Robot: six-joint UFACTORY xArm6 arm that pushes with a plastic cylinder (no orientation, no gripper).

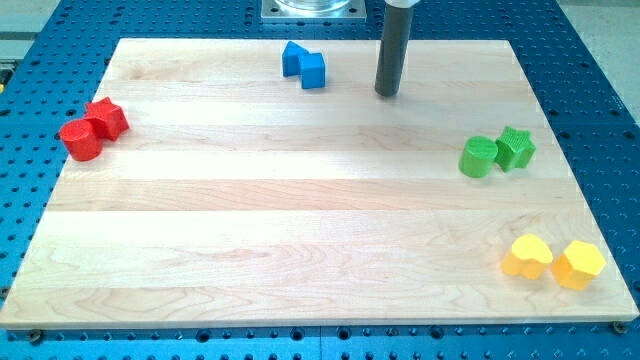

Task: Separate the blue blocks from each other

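Observation:
Two blue blocks touch each other near the view's top, left of centre: a blue angular block [293, 58] on the left and a blue cube [314, 71] on its right. My tip [387, 94] rests on the board to the right of the blue cube, a clear gap apart from it. The rod rises straight up out of the view's top.
A red cylinder [81, 140] and a red star [107, 118] touch at the left edge. A green cylinder [479, 157] and a green star [516, 148] sit at the right. A yellow heart [528, 257] and a yellow hexagon [580, 264] lie at the bottom right. The wooden board [300, 230] lies on a blue perforated table.

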